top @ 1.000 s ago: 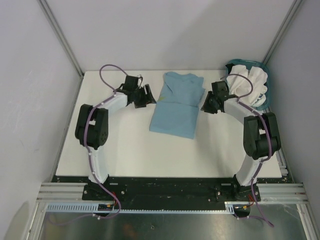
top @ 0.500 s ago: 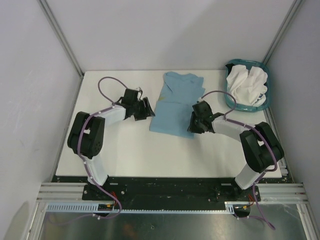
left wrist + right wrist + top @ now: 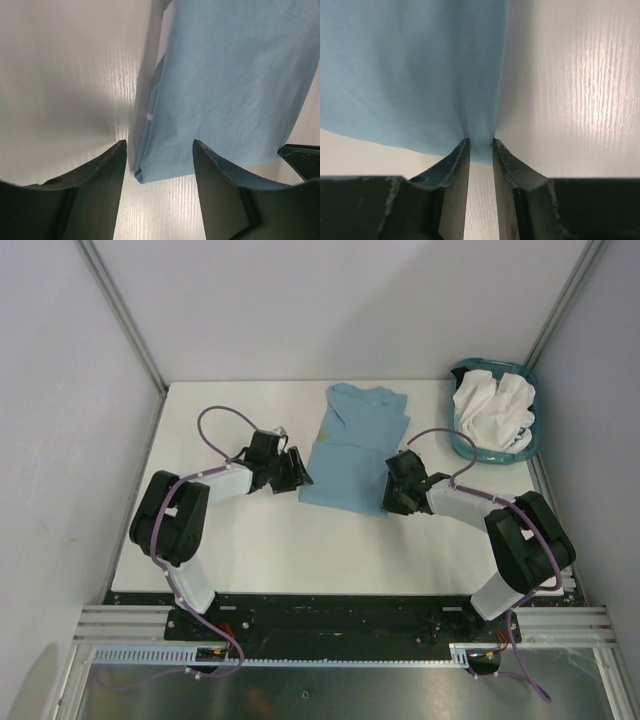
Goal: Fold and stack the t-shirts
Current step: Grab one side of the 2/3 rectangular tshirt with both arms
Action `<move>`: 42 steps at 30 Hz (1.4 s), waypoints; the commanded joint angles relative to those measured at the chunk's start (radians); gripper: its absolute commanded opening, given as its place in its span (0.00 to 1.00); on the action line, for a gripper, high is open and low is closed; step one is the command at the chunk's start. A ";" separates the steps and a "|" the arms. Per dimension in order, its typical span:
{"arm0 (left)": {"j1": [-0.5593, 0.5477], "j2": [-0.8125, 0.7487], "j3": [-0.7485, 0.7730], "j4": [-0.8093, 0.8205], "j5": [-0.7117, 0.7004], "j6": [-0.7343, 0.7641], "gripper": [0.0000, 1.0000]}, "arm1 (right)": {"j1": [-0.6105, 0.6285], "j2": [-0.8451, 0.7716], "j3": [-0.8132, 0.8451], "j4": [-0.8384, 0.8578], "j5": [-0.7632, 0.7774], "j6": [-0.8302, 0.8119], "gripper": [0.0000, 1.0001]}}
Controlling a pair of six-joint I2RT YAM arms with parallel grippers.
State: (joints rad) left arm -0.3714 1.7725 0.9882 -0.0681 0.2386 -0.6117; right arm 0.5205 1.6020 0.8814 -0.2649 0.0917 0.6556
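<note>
The light blue t-shirt (image 3: 355, 450) lies folded into a long strip in the middle of the table, plain side up. My left gripper (image 3: 298, 475) is open at its near left corner; in the left wrist view that corner (image 3: 142, 172) lies on the table between my left gripper's (image 3: 159, 145) spread fingers. My right gripper (image 3: 392, 490) is at the near right corner; in the right wrist view my right gripper (image 3: 481, 141) is slightly open, with the blue cloth's edge between its fingertips. The white t-shirts (image 3: 492, 410) lie crumpled in the basket.
A teal plastic basket (image 3: 463, 447) stands at the back right corner of the white table (image 3: 250, 540). Grey walls and metal posts enclose the table on three sides.
My right gripper has moved from beside the basket to the shirt's near right corner and is about to close on it. My left gripper has slid nearer along the shirt's left edge to its near left corner.
</note>
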 commanded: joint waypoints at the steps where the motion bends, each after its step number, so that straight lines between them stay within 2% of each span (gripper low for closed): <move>1: -0.008 -0.054 -0.025 0.042 -0.013 -0.014 0.60 | 0.007 -0.046 -0.032 -0.008 0.026 0.017 0.30; 17: -0.015 -0.090 -0.099 0.055 -0.022 -0.031 0.59 | 0.041 -0.003 -0.071 0.056 -0.006 0.055 0.31; 19: -0.015 -0.094 -0.110 0.054 -0.026 -0.033 0.58 | 0.045 0.003 -0.075 0.057 -0.004 0.055 0.27; 23: -0.019 -0.092 -0.117 0.055 -0.025 -0.036 0.55 | 0.034 0.004 -0.077 0.043 0.004 0.047 0.06; 25: -0.021 -0.088 -0.118 0.055 -0.021 -0.036 0.53 | 0.021 -0.006 -0.079 0.025 0.012 0.038 0.01; 33: -0.036 -0.104 -0.153 0.052 -0.026 -0.052 0.45 | -0.026 -0.052 -0.093 0.004 -0.003 0.002 0.00; 42: -0.051 -0.104 -0.166 0.050 -0.050 -0.066 0.41 | -0.041 -0.054 -0.093 -0.002 -0.011 -0.013 0.00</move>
State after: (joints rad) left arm -0.4038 1.6901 0.8318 -0.0170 0.2123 -0.6598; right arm 0.4919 1.5761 0.7998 -0.2264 0.0658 0.6720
